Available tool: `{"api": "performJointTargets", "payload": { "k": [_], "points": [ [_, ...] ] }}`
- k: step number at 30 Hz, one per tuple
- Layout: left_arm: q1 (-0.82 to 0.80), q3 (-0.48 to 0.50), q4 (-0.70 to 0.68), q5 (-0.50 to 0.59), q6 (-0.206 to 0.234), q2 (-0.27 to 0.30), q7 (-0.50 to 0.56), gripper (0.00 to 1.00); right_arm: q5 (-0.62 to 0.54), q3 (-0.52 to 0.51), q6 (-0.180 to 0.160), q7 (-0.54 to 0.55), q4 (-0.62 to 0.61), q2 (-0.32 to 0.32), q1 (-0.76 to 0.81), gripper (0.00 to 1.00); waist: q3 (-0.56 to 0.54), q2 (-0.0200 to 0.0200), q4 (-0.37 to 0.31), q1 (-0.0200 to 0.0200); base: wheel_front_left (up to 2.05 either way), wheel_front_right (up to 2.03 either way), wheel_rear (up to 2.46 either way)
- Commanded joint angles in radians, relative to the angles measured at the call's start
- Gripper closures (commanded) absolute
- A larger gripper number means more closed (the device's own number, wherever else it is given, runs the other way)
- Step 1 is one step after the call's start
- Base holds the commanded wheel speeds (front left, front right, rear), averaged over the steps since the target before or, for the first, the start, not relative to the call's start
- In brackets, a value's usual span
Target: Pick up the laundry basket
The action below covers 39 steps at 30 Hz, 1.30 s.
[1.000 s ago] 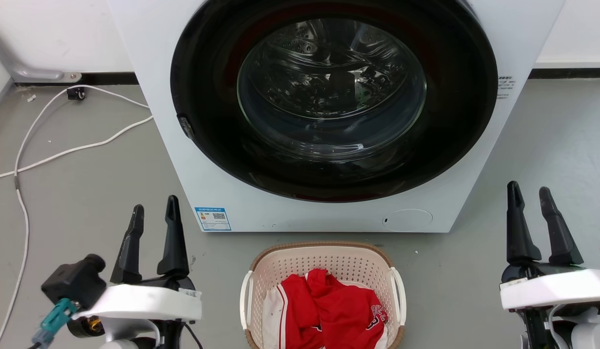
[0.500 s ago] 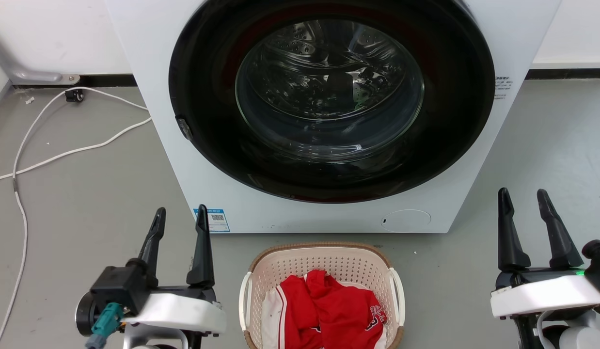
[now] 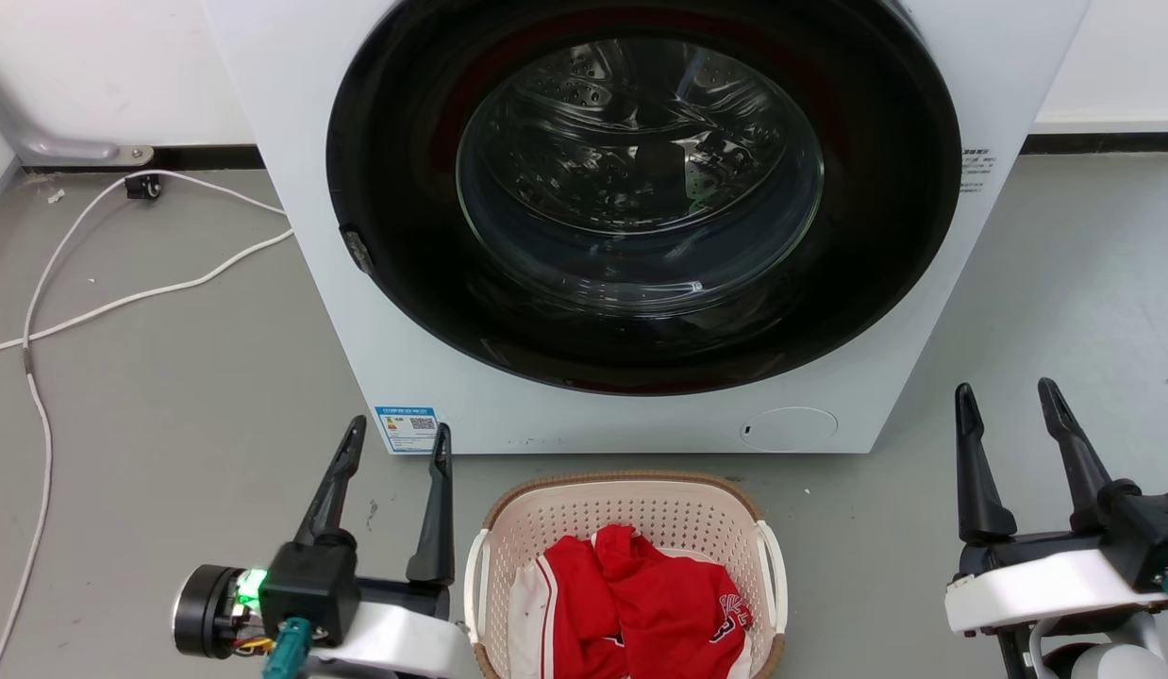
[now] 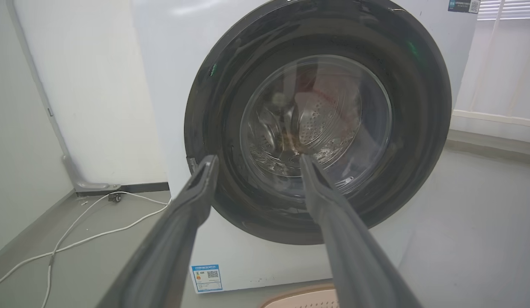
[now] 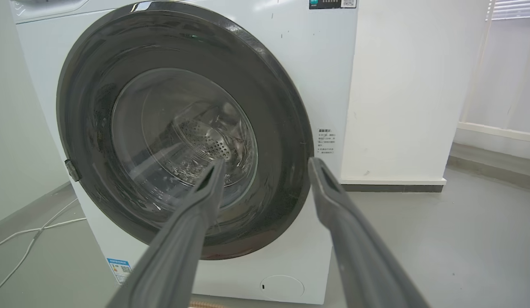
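The laundry basket (image 3: 631, 505), cream with perforated walls, a brown rim and white side handles, sits on the floor in front of the washer and holds red and white clothing. A strip of the basket's rim (image 4: 305, 301) shows at the bottom of the left wrist view. My left gripper (image 3: 400, 436) stands open just left of the basket, its inner finger close to the left handle, fingers pointing at the washer. My right gripper (image 3: 1007, 396) is open further off to the basket's right. Both grippers (image 4: 256, 160) (image 5: 265, 164) hold nothing.
A white front-loading washer (image 3: 433, 358) with a dark round door (image 3: 641, 189) stands right behind the basket. White cables (image 3: 122, 292) trail over the grey floor at the left. A wall runs behind, with a dark baseboard (image 3: 1103, 143).
My left gripper has swung right toward the basket's left handle. My right gripper has dropped slightly and shifted a little left. The basket has stayed in place.
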Motion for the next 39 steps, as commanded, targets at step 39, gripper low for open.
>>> {"api": "performJointTargets", "payload": {
  "k": [39],
  "points": [
    [0.076,0.178,0.115,0.154,-0.261,-0.170,-0.067,0.00,-0.087,-0.003,0.001,-0.065,0.088,0.002,0.005,0.00,0.005,0.0000,-0.003,0.0000,0.00,0.00,0.00]
  ]
}}
